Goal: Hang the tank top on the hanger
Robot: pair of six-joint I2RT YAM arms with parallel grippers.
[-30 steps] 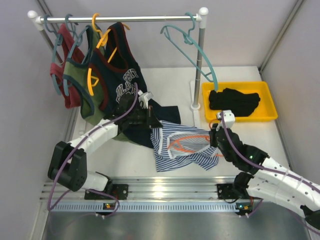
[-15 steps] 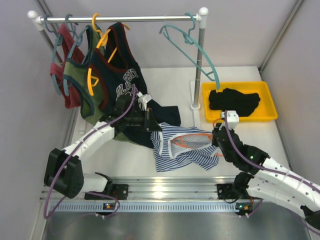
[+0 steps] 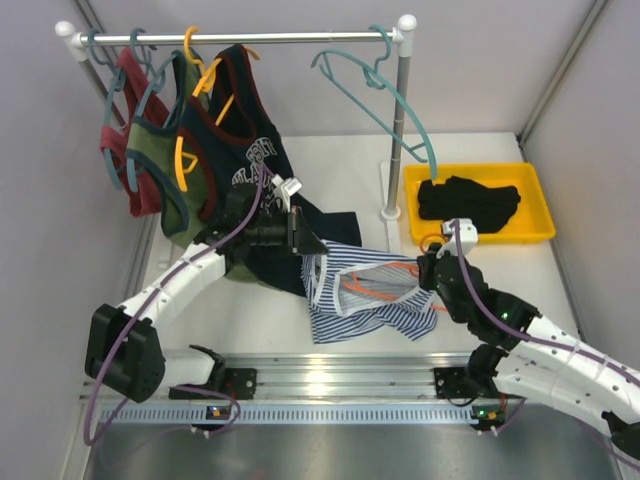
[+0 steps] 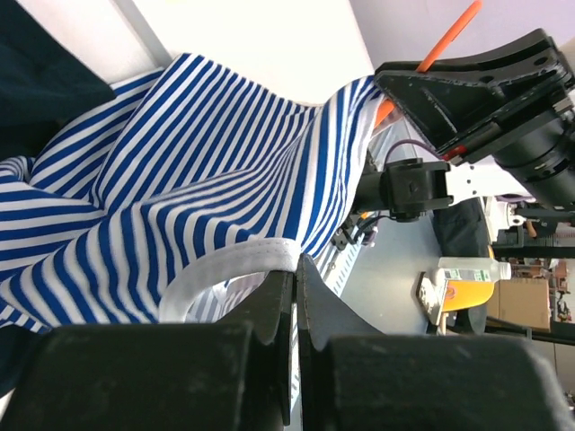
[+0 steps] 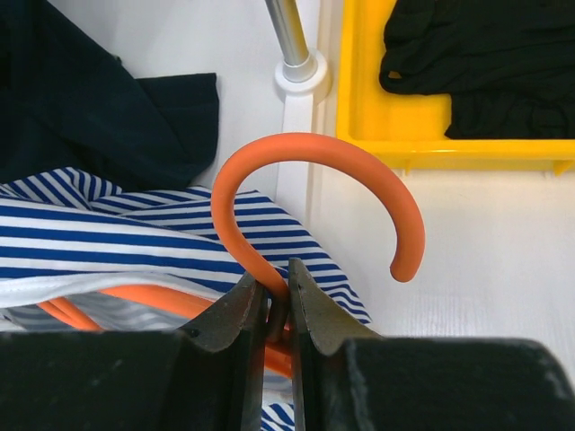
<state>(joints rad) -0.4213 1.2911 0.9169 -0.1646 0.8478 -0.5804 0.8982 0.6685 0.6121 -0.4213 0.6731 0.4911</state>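
Stretching between both arms mid-table, the tank top (image 3: 372,303) has the hanger (image 5: 305,144) partly inside it, orange showing through its neck opening. The left gripper (image 4: 295,292) is clamped tight on the pale trim. The right gripper (image 5: 277,305) pinches the hanger just below its hook. Behind them, the yellow tray (image 3: 480,237) holds a black garment (image 3: 468,202).
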